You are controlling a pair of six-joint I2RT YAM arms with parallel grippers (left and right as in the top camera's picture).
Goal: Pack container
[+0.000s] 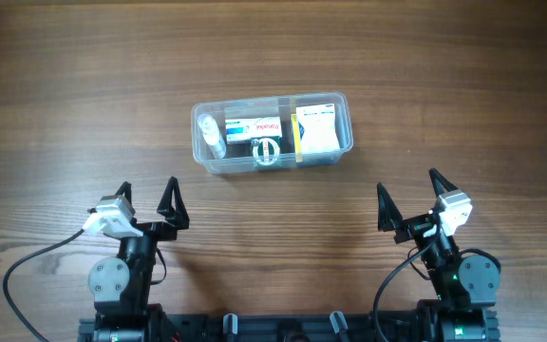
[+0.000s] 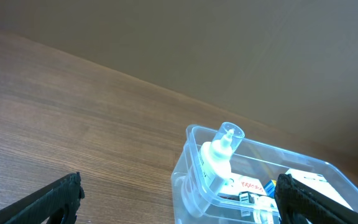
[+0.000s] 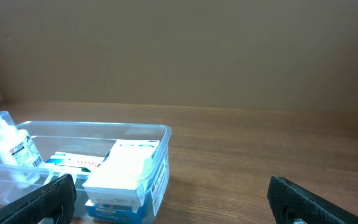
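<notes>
The clear plastic container [image 1: 272, 133] sits mid-table with no lid on it. Inside lie a small white pump bottle [image 1: 211, 133] with a clear cap at its left end, a flat white box with red print [image 1: 254, 126], a small round item [image 1: 267, 150], and a white and yellow box [image 1: 317, 131] at the right. The left gripper [image 1: 146, 197] stands open at the near left, well short of the container [image 2: 260, 180]. The right gripper [image 1: 408, 189] stands open at the near right, also apart from the container [image 3: 79, 168]. Both hold nothing. The bottle [image 2: 219, 158] leans against the tub wall.
The wooden table [image 1: 74, 104] stretches all round the container. Black cables [image 1: 27, 261] run from both grippers back toward the near edge. A plain wall stands behind the table in the wrist views.
</notes>
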